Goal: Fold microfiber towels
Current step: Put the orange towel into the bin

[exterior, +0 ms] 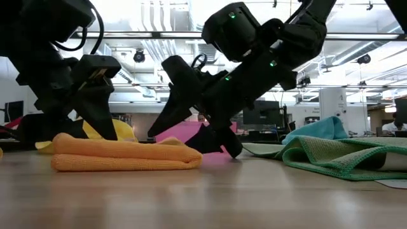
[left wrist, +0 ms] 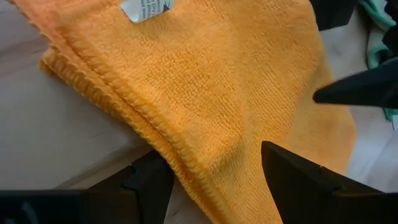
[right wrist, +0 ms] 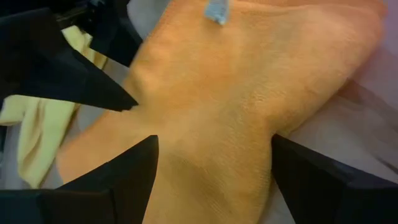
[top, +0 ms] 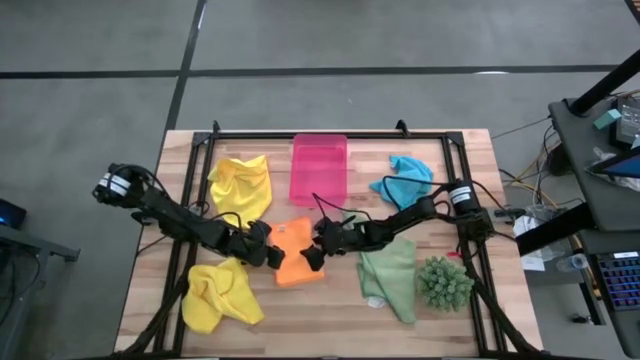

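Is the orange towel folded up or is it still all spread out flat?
Folded. The orange towel lies on the table in stacked layers with a rounded fold at one end, and the left wrist view shows doubled edges along its side.

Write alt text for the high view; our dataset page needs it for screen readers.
Two dark robot arms meet over a folded orange microfiber towel mid-table, left claw and right claw open at its sides. Four crumpled towels, a pink plastic tray and a spiky green plant surround them.

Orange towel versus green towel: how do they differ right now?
The orange towel lies folded flat in a neat layered rectangle; the green towel lies loose and rumpled. Both grippers, left and right, flank the orange towel with open fingers; nothing attends the green towel. Both rest on the table.
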You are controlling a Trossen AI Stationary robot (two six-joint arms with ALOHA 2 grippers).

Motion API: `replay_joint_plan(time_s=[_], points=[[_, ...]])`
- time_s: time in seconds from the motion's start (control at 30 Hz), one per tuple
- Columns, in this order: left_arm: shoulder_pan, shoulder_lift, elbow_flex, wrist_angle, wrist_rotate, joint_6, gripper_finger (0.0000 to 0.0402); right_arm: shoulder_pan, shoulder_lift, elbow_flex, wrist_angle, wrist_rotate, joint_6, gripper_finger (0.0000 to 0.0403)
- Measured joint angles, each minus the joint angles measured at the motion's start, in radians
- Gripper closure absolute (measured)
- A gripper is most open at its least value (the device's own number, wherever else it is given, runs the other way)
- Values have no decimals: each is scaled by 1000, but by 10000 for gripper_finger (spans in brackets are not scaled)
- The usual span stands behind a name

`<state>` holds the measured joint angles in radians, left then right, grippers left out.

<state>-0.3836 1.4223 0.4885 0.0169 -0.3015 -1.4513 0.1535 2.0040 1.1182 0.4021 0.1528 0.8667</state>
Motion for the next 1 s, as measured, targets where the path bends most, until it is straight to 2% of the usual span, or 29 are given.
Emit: replay_joint_plan(time_s=[0.13,0.27,0.47,0.7,0.87,1.0], points=[[5,7,0,21,-6,45,185,1,9,31,0,-14,-12,149],[9,41,1,65,-25,70,211,-2,11,39,-1,-19,-14,193],[9,92,5,127,-45,119,286,-2,11,39,-2,-17,-13,266],[9,75,4,131,-47,157,390,-2,10,39,-2,-23,-29,349],[9,60,8,129,-48,183,392,-1,1,39,-2,-32,-52,382],[9,33,23,132,-49,221,391,1,-24,39,-13,-34,-66,389]])
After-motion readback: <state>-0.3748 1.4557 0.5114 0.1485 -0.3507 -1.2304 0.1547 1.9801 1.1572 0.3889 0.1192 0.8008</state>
